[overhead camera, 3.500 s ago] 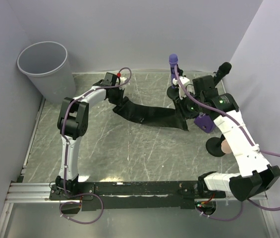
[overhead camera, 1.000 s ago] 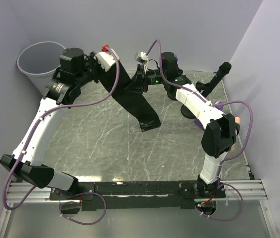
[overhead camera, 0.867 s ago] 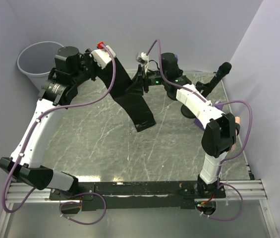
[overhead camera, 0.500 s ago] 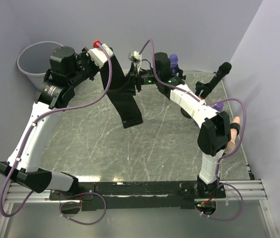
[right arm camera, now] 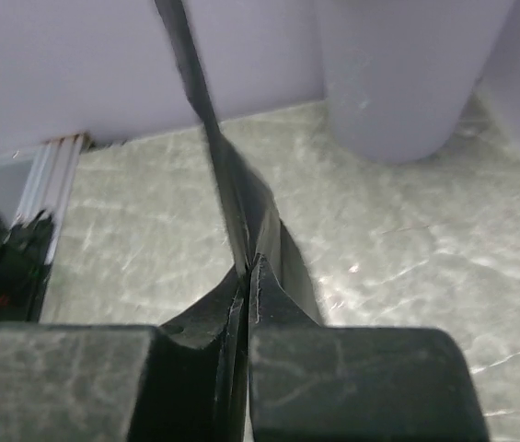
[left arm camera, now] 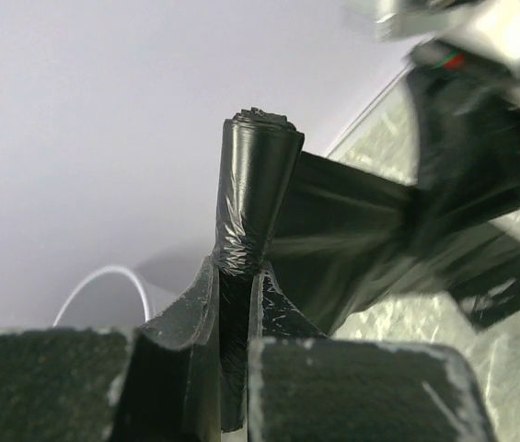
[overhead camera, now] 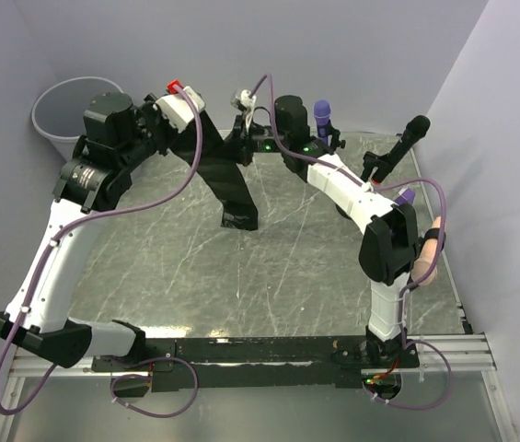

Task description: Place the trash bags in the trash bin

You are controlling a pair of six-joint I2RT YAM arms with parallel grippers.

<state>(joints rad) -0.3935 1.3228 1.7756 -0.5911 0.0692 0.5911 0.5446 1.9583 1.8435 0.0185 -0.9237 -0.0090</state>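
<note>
Top view: your left gripper (overhead camera: 195,118) is raised off the grey marbled table (overhead camera: 195,276), clamped on the rolled end of the black plastic trash bag (overhead camera: 232,189). Your right gripper (overhead camera: 237,145) pinches the same bag just beside it. The loose tail hangs toward the table, and I can't tell if it touches. The round light grey plastic trash bin (overhead camera: 52,129) sits in the far-left corner, partly behind your left arm, with walls close on two sides.

Left wrist: jaws nearly closed on the rolled bag (left arm camera: 255,175) — its end sticks up past the fingertips.

Right wrist: jaws fully closed on a thin fold of bag (right arm camera: 232,193) — bin (right arm camera: 398,74) ahead to the right, bare table between.
</note>
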